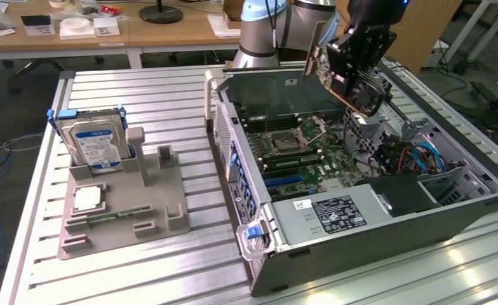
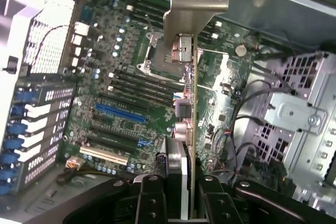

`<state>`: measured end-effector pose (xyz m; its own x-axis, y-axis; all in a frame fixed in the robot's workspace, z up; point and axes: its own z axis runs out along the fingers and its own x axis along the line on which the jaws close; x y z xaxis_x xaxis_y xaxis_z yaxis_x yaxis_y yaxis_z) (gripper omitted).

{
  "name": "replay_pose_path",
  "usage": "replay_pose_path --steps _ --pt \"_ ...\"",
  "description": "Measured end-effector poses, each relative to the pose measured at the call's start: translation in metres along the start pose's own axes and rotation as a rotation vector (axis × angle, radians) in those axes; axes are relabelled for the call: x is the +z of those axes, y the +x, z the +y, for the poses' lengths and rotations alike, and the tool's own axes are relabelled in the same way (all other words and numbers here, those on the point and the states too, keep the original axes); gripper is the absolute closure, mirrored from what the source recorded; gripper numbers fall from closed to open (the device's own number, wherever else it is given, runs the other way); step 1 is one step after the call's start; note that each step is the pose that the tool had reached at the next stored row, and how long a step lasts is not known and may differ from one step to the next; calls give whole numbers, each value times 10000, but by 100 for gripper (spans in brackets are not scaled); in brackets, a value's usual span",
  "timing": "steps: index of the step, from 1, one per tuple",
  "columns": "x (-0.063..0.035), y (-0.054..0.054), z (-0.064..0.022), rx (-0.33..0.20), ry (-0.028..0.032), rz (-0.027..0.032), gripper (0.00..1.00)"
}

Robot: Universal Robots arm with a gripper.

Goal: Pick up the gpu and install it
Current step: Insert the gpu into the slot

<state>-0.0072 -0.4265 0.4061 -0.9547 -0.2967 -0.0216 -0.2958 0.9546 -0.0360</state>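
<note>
Right, exterior view first, left to right. A gray holder tray [image 1: 139,216] sits on the slatted table [image 1: 147,95]. A hard drive [image 1: 96,143] stands upright in the tray's back slot, and a silver chip [image 1: 89,198] lies flat in front of it.

Next over is the open computer case [image 1: 385,248], lying on its side. The motherboard [image 1: 296,152] is face up and the power supply [image 1: 338,213] is at the near end.

The gripper [image 1: 355,54] hangs over the far right part of the case, clenched on the gpu [image 1: 363,92]. The gpu is in the air, tilted, clear of the board and not seated. Its metal bracket points toward the exterior view's left and the fan side is visible. Blue cables [image 1: 418,155] lie inside the case, further right.

Wrist view:
- The gpu [image 2: 191,129] is edge-on, pinched between the two black fingers [image 2: 152,203].
- The gripper [image 2: 184,200] is at the card's near end and the bracket at the far end.
- The motherboard [image 2: 121,66] lies below the card.
- The blue slot [image 2: 119,114] is off to one side of the card, not touching it.
- The drive cage [image 2: 299,114] is on the other side.
</note>
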Motion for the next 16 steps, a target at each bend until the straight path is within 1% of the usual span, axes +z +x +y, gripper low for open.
replay_pose_path --steps 16 --pt "0 0 0 -2443 -53 -88 72"
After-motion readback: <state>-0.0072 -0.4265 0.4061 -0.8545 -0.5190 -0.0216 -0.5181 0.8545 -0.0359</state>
